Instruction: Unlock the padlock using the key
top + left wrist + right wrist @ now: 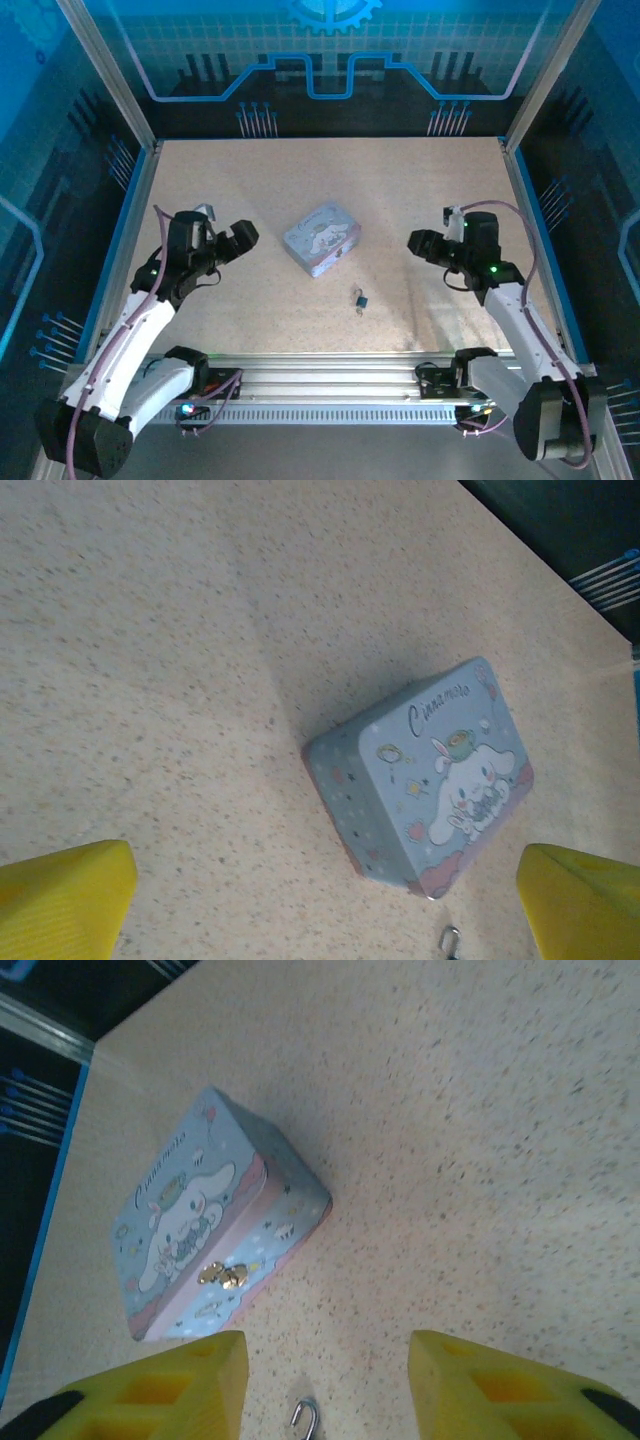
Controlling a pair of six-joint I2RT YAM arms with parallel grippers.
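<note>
The tiny dark padlock lies on the speckled table in front of the tin box, between the two arms. Its metal shackle shows as a small hook at the bottom edge of the right wrist view, and the shackle also peeks in at the bottom of the left wrist view. The key is too small to tell apart from the padlock. My left gripper hovers left of the tin, its yellow fingers spread wide with nothing between them. My right gripper hovers to the tin's right, its fingers apart and empty.
A silver-blue tin with a cartoon print sits mid-table, its gold clasp facing the near side. Blue-edged walls frame the table on the left, right and back. An aluminium rail runs along the near edge.
</note>
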